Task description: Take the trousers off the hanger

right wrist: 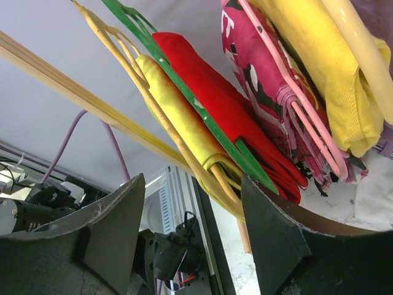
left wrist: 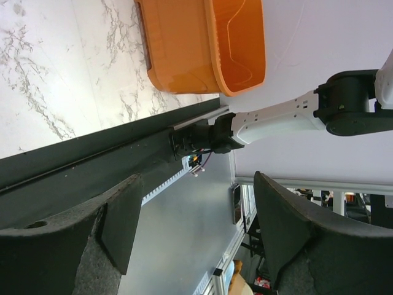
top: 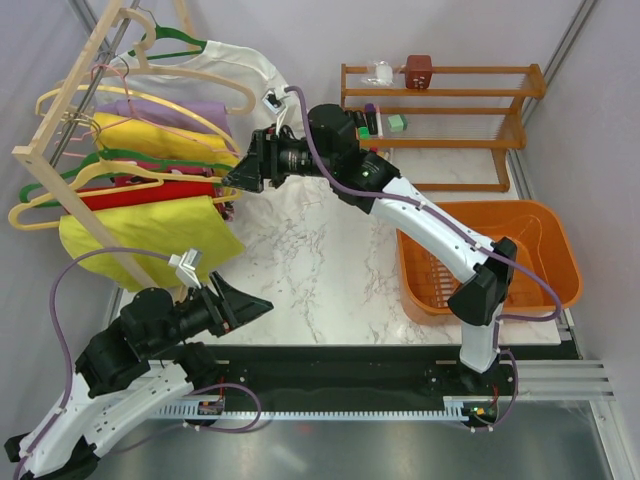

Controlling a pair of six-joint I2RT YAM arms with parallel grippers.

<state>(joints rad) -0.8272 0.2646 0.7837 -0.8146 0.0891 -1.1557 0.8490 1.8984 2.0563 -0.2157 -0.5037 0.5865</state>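
The lime-yellow trousers (top: 150,240) hang folded over the pale yellow-orange hanger (top: 40,222) at the near end of the rack. My right gripper (top: 232,185) is closing at the right-hand ends of the hangers. In the right wrist view the trousers (right wrist: 178,123) wrap the hanger (right wrist: 132,74), whose lower corner dips between the fingers of the right gripper (right wrist: 193,227), close to the right finger and not pinched. My left gripper (top: 255,300) is open and holds nothing; it sits just below and right of the trousers' hem and points right. The left wrist view shows nothing between the left gripper's (left wrist: 196,227) fingers.
A wooden rack (top: 70,110) carries other hangers, with a red garment (top: 150,192) on a green one, a golden-yellow garment (top: 150,135) and a white shirt (top: 240,60). An orange basket (top: 540,230) sits at the right. A wooden shelf (top: 440,110) stands at the back.
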